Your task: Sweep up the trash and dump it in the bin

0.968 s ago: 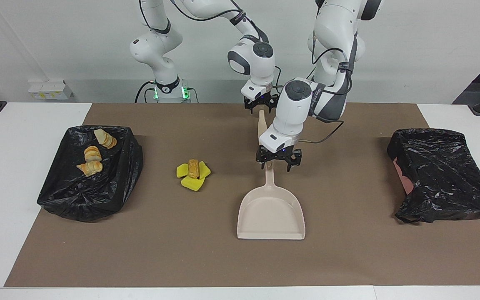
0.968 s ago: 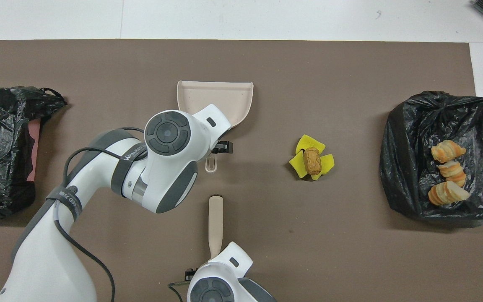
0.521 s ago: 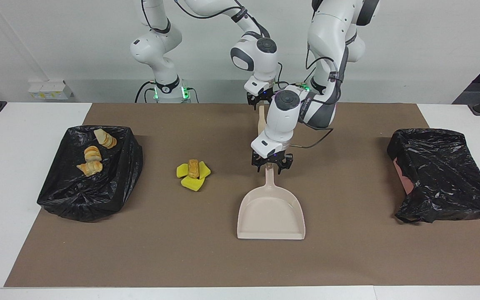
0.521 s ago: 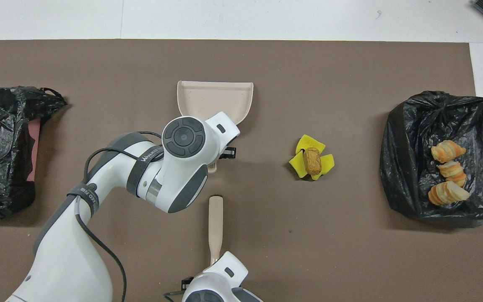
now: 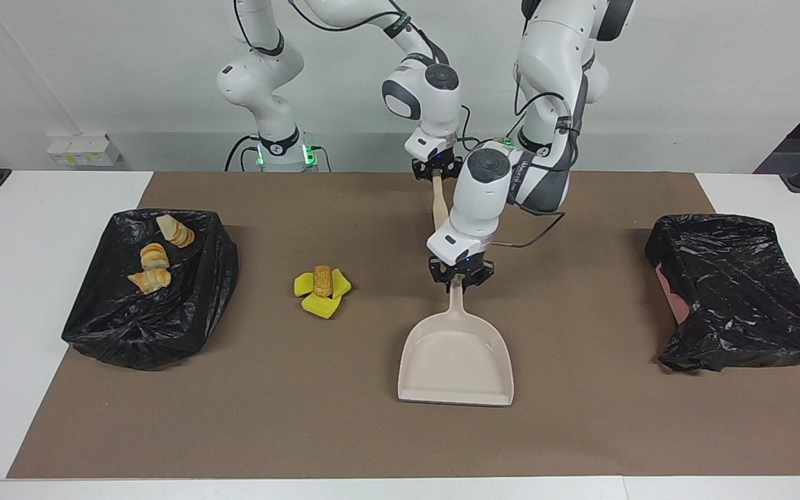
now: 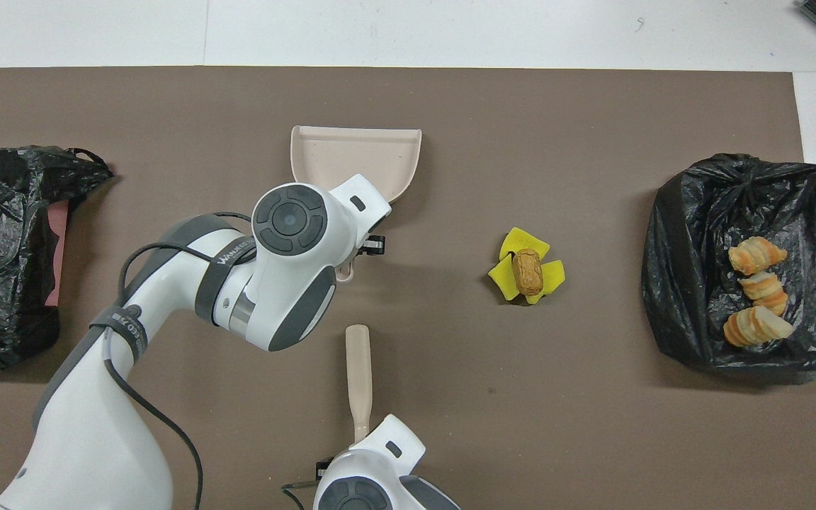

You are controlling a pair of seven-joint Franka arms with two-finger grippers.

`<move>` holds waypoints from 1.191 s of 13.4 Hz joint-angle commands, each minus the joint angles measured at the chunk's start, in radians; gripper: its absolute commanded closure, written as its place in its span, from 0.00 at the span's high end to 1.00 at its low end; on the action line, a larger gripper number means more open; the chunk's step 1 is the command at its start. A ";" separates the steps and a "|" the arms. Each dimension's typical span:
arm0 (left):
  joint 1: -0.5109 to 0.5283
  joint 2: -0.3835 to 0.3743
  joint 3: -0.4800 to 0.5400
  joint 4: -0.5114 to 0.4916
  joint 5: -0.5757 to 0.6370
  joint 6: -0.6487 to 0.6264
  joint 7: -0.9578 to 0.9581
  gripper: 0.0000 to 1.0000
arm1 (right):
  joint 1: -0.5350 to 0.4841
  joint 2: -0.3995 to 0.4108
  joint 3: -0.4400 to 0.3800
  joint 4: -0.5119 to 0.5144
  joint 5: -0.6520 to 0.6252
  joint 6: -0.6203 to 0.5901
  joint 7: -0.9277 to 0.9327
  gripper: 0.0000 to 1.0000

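Observation:
The trash (image 5: 321, 286) (image 6: 527, 273) is a small pile on the brown mat: yellow sponge wedges with a striped pastry piece on top. The beige dustpan (image 5: 455, 364) (image 6: 355, 157) lies beside it, toward the left arm's end, its handle pointing at the robots. My left gripper (image 5: 460, 276) is shut on the dustpan's handle. The beige brush (image 5: 439, 205) (image 6: 357, 372) lies nearer to the robots, and my right gripper (image 5: 435, 171) is shut on its handle near the head. The brush's head is hidden under that hand. A black bag-lined bin (image 5: 192, 305) (image 6: 684, 234) holding three pastry pieces stands at the right arm's end.
A second black bag (image 5: 740, 298) (image 6: 4, 248) over a reddish box sits at the left arm's end. The brown mat (image 5: 303, 417) covers most of the white table. The left arm's wrist covers the dustpan's handle in the overhead view.
Both grippers have closed, the left on the dustpan's handle and the right on the brush's handle. The dustpan has shifted slightly away from the robots and the brush's handle has tilted a little.

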 commanded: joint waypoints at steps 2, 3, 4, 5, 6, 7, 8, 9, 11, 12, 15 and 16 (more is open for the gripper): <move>0.063 -0.087 0.008 -0.004 0.042 -0.106 0.186 0.00 | -0.024 -0.024 -0.001 0.004 0.012 -0.026 -0.048 0.00; 0.095 -0.106 0.008 -0.004 0.042 -0.124 0.265 0.00 | -0.027 -0.042 -0.002 0.004 0.006 -0.032 -0.051 0.00; 0.118 -0.118 0.008 -0.006 0.042 -0.154 0.371 0.00 | -0.050 -0.053 -0.001 0.004 0.003 -0.047 -0.076 0.00; 0.139 -0.126 0.008 -0.007 0.042 -0.174 0.504 0.00 | -0.059 -0.053 0.002 -0.002 0.003 -0.047 -0.102 0.00; 0.167 -0.127 0.008 -0.007 0.042 -0.178 0.628 0.00 | -0.064 -0.053 0.001 -0.008 0.007 -0.046 -0.112 0.00; 0.187 -0.126 0.008 -0.007 0.042 -0.178 0.728 0.00 | -0.068 -0.054 0.002 -0.011 0.012 -0.047 -0.132 0.00; 0.202 -0.126 0.008 -0.010 0.042 -0.178 0.802 0.00 | -0.070 -0.051 0.002 -0.015 0.016 -0.047 -0.155 0.00; 0.219 -0.126 0.008 -0.013 0.042 -0.178 0.886 0.00 | -0.070 -0.039 0.002 -0.023 0.016 -0.043 -0.160 0.00; 0.248 -0.129 0.008 -0.017 0.042 -0.221 1.101 0.00 | -0.070 -0.034 0.002 -0.029 0.016 -0.033 -0.168 0.00; 0.271 -0.135 0.008 -0.021 0.042 -0.244 1.195 0.00 | -0.070 -0.034 0.004 -0.035 0.018 -0.033 -0.174 0.00; 0.311 -0.156 0.008 -0.064 0.042 -0.257 1.398 0.00 | -0.070 -0.031 0.004 -0.042 0.018 -0.027 -0.179 0.17; 0.327 -0.166 0.008 -0.076 0.042 -0.257 1.453 0.00 | -0.070 -0.030 0.004 -0.046 0.018 -0.017 -0.179 0.22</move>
